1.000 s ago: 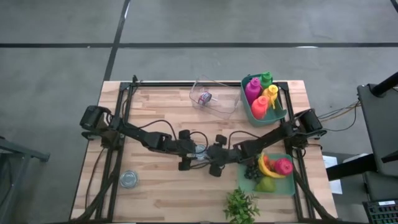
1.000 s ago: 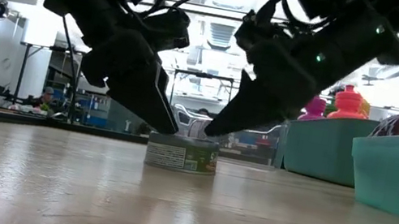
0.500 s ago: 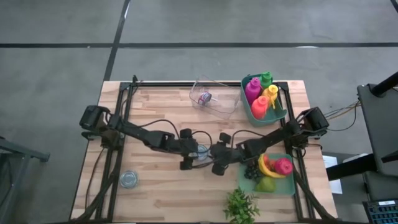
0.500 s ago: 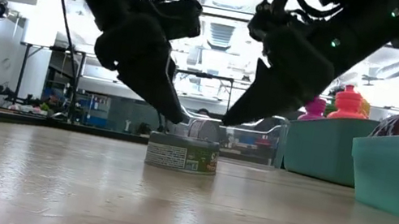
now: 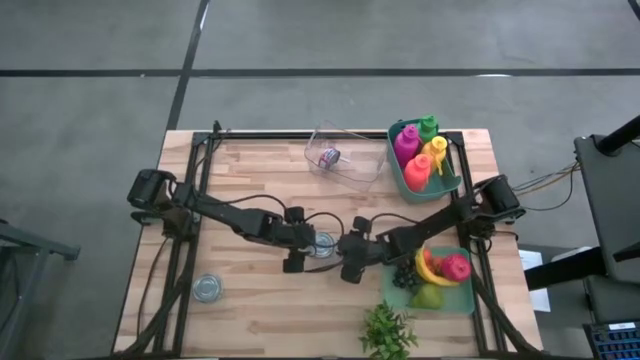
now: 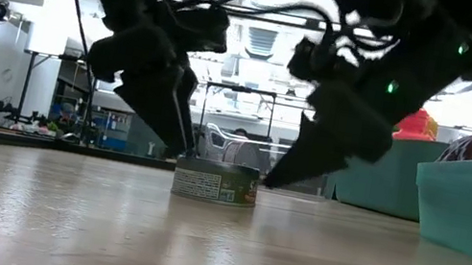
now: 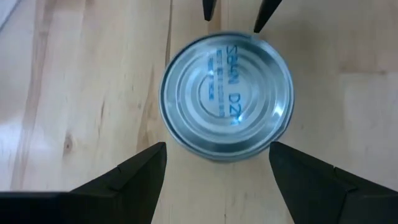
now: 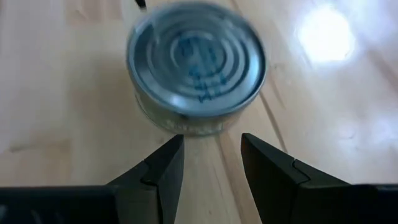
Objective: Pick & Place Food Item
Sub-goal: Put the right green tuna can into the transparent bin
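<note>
A flat tin can (image 5: pixel 322 244) with a green label (image 6: pixel 215 185) stands on its base on the wooden table (image 5: pixel 250 180), near the middle. My left gripper (image 5: pixel 307 247) comes at it from the table's left, pointing steeply down. It is open, with its fingertips (image 7: pixel 158 152) apart just short of the can's lid (image 7: pixel 227 93). My right gripper (image 5: pixel 340 249) comes slanting from the right. It is open by a narrow gap, its tips (image 8: pixel 176 146) short of the can (image 8: pixel 196 65). Neither touches the can.
A second tin (image 5: pixel 207 288) sits near the front left. At the back stand a clear tub (image 5: pixel 347 158) and a teal bin of bottles (image 5: pixel 424 155). A teal bin of fruit (image 5: pixel 438 273) and a green sprig (image 5: pixel 388 330) are at the front right.
My left gripper has risen a little, tipped steeper and drawn its tips back from over the lid to the can's left edge. My right gripper has drawn back from the lid toward the right and sunk beside the can. The can has stayed put.
</note>
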Robot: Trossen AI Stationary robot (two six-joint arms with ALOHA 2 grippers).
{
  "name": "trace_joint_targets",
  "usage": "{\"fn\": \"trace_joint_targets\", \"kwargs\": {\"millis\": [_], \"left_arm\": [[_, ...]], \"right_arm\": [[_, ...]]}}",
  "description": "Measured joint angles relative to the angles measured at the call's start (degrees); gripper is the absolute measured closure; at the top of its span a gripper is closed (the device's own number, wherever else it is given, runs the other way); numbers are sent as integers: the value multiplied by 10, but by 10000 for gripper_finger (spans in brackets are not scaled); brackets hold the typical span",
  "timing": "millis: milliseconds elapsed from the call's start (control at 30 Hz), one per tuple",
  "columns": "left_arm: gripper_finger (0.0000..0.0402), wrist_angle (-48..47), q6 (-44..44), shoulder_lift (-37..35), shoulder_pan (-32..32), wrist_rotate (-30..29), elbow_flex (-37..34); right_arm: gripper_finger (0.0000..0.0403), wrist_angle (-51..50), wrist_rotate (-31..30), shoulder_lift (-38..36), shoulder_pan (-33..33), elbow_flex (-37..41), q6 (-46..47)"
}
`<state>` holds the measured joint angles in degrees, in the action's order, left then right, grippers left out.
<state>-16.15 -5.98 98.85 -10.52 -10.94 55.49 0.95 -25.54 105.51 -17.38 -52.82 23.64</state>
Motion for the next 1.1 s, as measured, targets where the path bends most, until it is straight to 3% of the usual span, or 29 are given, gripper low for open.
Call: {"fn": "trace_joint_targets", "kwargs": {"millis": [1100], "left_arm": [[112, 39, 2, 33, 0, 2, -14]], "right_arm": [[245, 70, -3, 57, 1, 0, -13]]}}
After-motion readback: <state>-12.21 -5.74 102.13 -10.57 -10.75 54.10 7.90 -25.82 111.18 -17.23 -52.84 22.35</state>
